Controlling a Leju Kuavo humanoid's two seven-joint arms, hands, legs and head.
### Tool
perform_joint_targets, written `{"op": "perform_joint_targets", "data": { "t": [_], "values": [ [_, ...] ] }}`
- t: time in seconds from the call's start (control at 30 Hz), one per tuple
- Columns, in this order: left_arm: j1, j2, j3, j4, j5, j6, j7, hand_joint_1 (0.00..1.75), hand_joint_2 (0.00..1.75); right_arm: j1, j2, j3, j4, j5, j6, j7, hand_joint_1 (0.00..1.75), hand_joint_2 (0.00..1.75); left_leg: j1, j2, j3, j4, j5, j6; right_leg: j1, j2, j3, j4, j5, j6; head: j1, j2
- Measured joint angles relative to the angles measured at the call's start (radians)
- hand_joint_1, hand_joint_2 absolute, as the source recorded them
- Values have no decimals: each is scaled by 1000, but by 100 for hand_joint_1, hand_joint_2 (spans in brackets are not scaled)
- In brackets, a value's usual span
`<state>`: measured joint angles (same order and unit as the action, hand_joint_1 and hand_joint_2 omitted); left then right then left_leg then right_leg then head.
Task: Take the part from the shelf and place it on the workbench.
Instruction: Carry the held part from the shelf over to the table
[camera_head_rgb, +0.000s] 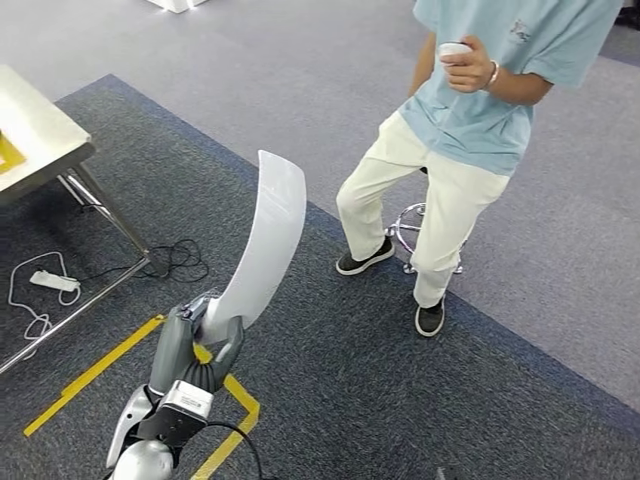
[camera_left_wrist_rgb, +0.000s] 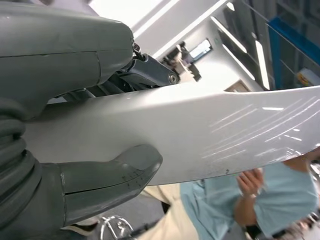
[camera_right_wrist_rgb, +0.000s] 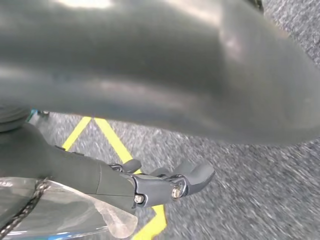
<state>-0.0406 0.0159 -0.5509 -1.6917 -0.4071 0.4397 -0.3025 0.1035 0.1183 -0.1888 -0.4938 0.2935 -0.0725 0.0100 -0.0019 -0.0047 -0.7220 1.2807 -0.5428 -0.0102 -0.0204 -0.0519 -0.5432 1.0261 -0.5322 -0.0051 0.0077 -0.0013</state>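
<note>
So the left hand (camera_head_rgb: 198, 345) is clamped on the white curved part (camera_head_rgb: 266, 240), carrying it; next it needs turning toward the table (camera_head_rgb: 45, 140). Right hand (camera_right_wrist_rgb: 166, 182) hangs with loosely parted fingers, holding nothing.

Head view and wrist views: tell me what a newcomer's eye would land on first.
The long curved white part stands out first, rising from the left hand that grips its lower end at the bottom left of the head view. Next comes the person in a light blue shirt seated on a stool at the upper right, holding a small white object. Yellow floor tape runs across the dark carpet below the part.
</note>
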Motion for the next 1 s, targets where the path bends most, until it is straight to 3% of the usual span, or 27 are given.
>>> {"op": "perform_joint_targets", "data": {
  "t": [0.03,0.1,0.17,0.23,0.3,0.37,0.43,0.47,0.5,0.53,0.6,0.67,0.73,0.77,0.83,0.87,0.93,0.97,1.0],
  "values": [
    [1,1,0,0,0,1,0,175,175,-4,0,0,0,3,1,-2,0,0,-1,10,27,-58,38,4,0,-13,6,0,-4,1,0,0],
    [0,3,0,0,2,-1,-2,175,175,-21,0,4,1,-3,3,6,0,0,-13,65,85,-182,90,18,4,-34,15,0,-13,8,0,0],
    [-1,5,-1,0,-2,1,1,175,175,-50,1,16,0,-28,8,40,0,0,-27,104,106,-236,94,31,9,-54,18,-2,-19,18,0,0],
    [4,6,-1,0,-17,20,5,175,175,-42,-4,42,-47,-62,25,105,0,0,-25,80,110,-248,91,40,10,-76,26,-6,-27,30,0,0],
    [19,9,3,-1,-24,46,-1,175,175,26,-18,87,-157,-100,33,178,0,0,-17,44,122,-261,93,50,5,-37,22,25,-53,40,3,0],
    [32,13,8,-4,-22,58,-11,175,175,92,-32,133,-236,-130,16,210,0,0,-11,9,130,-265,93,57,2,30,-33,136,-103,46,11,0],
    [45,16,14,-9,-23,58,-13,175,175,120,-40,166,-251,-142,-11,188,0,0,-10,-22,131,-264,91,59,2,50,-116,257,-136,50,15,0],
    [53,17,17,-12,-24,56,-12,175,175,122,-43,178,-248,-144,-24,166,0,0,-9,-36,133,-264,89,59,1,51,-141,276,-125,51,15,0],
    [58,18,20,-15,-26,55,-10,175,175,116,-43,187,-238,-145,-34,143,0,0,-9,-49,136,-263,86,57,1,53,-146,257,-93,51,15,0],
    [62,18,22,-18,-28,54,-9,175,175,106,-44,195,-225,-146,-42,123,0,0,-8,-61,140,-263,83,54,0,60,-131,203,-48,50,15,0],
    [64,19,26,-23,-31,53,-6,175,175,88,-45,206,-198,-146,-49,102,0,0,-7,-84,144,-258,76,45,-5,104,-78,72,20,46,14,0],
    [66,20,28,-28,-32,53,-4,175,175,80,-46,215,-180,-146,-50,97,0,0,-6,-108,142,-254,73,34,-6,132,-45,12,35,38,14,0],
    [71,21,29,-32,-33,53,-3,175,175,74,-46,223,-169,-146,-50,96,0,0,-3,-125,139,-254,73,23,-4,111,-38,6,35,27,14,0],
    [73,22,31,-34,-33,53,-3,175,175,72,-46,226,-166,-146,-50,95,0,0,-3,-112,136,-247,67,18,-4,99,-35,4,35,20,13,0],
    [73,23,33,-37,-33,53,-3,175,175,69,-46,230,-161,-146,-51,94,0,0,-4,-56,108,-182,27,6,-6,72,-27,0,33,7,8,0],
    [73,23,33,-38,-33,53,-3,175,175,69,-46,230,-158,-147,-51,93,0,0,-4,-26,79,-122,-4,1,-4,58,-24,-1,29,2,5,0],
    [75,24,34,-39,-33,53,-3,175,175,70,-46,230,-152,-147,-52,93,0,0,1,-6,17,3,-52,-6,-2,28,-19,-1,23,-2,4,0],
    [76,24,34,-39,-33,53,-3,175,175,70,-46,230,-150,-147,-52,93,0,0,3,-3,3,28,-50,-7,-1,13,-16,-1,20,-2,4,0],
    [78,24,34,-39,-33,53,-3,175,175,70,-46,231,-148,-147,-51,93,0,0,4,0,8,14,-29,-7,-1,0,-12,-1,16,-1,4,0]
  ]
}}
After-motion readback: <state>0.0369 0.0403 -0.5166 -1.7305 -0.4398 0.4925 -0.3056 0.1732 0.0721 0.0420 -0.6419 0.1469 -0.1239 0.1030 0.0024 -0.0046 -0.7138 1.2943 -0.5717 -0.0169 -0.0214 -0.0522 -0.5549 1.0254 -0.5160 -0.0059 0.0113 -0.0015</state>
